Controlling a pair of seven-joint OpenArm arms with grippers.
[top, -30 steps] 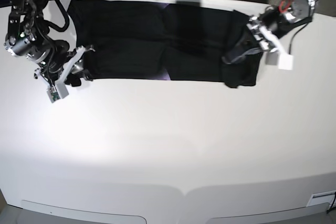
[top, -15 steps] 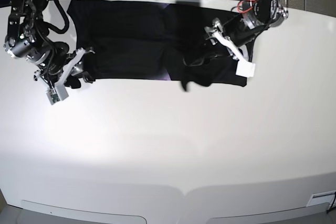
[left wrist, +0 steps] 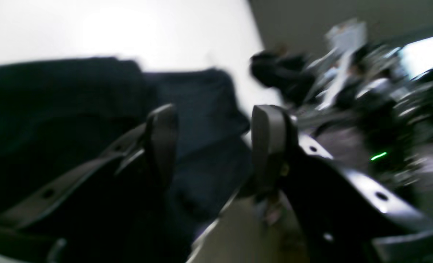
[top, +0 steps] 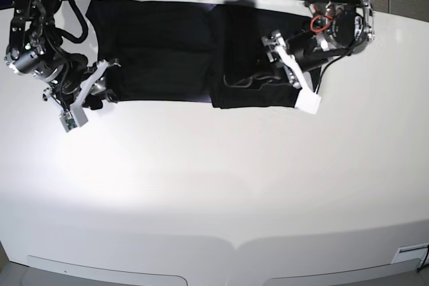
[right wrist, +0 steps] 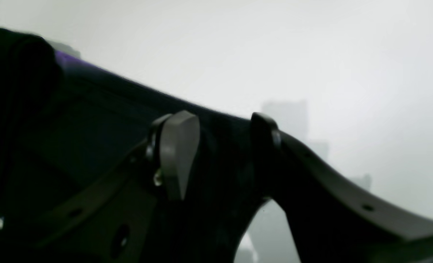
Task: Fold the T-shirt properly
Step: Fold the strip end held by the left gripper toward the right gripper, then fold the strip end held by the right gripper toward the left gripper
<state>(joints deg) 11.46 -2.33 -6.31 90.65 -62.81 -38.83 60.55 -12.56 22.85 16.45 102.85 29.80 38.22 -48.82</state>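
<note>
T-shirt (top: 174, 48) on counter (top: 214, 185), one end folded inward; further folds remain. Left fingers (left wrist: 269, 142) spread, empty; right fingers (right wrist: 176, 153) part open above its edge, empty.

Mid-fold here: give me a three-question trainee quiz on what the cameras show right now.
1. True or false: the left tool is open with no cloth between its fingers.
2. What does the right tool hold? A) nothing B) the T-shirt C) a cable
3. Fill in: the T-shirt lies on the white ____.

Key: 1 true; 2 A; 3 table.
</note>
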